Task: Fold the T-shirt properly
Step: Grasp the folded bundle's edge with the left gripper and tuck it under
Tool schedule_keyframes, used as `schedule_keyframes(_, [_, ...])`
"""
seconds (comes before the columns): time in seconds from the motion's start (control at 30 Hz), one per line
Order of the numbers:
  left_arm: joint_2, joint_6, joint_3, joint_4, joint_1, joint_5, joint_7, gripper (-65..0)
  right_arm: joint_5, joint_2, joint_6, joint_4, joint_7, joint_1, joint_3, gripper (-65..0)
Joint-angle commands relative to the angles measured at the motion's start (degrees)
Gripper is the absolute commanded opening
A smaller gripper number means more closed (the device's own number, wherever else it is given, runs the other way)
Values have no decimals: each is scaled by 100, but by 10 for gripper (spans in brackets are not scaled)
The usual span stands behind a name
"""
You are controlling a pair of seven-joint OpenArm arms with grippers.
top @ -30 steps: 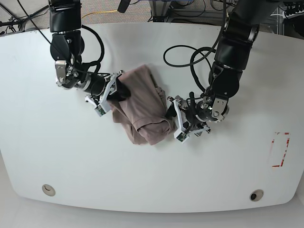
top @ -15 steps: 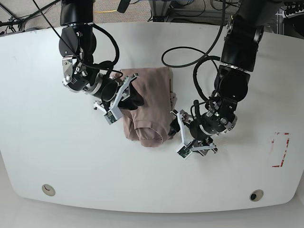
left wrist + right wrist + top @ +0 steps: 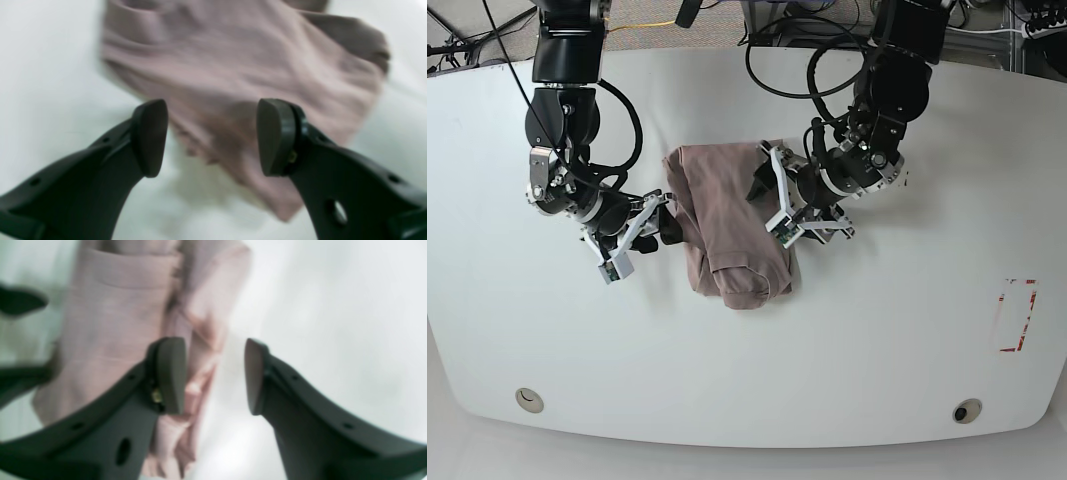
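The T-shirt (image 3: pixel 732 225) lies at centre frame on the white table (image 3: pixel 907 330), gathered into a narrow, uneven bundle with a rumpled lower end. Judged well advanced but untidy; squaring appears outstanding. Left gripper (image 3: pixel 211 138) stands spread, empty, over the cloth edge. Right gripper (image 3: pixel 215 375) is likewise parted, holding nothing, beside the shirt's margin. No legible brand, label or writing visible.

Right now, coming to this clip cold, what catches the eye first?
The mauve T-shirt, bunched into a narrow folded bundle at the middle of the white table. Both arms flank it closely: the right tool open at its left edge, the left tool open at its upper right edge, neither holding cloth. A red-marked rectangle sits near the table's right edge.
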Motion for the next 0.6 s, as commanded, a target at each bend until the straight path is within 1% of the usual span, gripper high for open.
schedule_keyframes(0.0, [204,11,-2,99,21,-26,-115,-258,131,118,47,-230,133,152,-6,-449])
schedule_keyframes(0.1, [284,11,-11,-68,144,-26,-124,-258,131,101,47,-512,274,126,-24,-499])
schedule_keyframes(0.23, [257,20,-28,-490,127,-35,-133,-258,131,101,47,-723,573,-24,-428,-510])
schedule_keyframes(0.3, [99,20,-64,-569,127,-44,-133,-258,140,57,20,-723,713,-120,-648,-510])
schedule_keyframes(0.4, [-138,20,-81,-472,127,-61,-133,-258,131,-233,-6,-714,731,-261,-850,-512])
schedule_keyframes(0.5, [-279,20,-160,-165,153,-61,-133,-258,131,-418,-15,-714,731,-305,-841,-512])
schedule_keyframes(0.57, [-341,20,-222,82,162,-61,-115,-258,131,-471,-15,-714,731,-314,-841,-512])
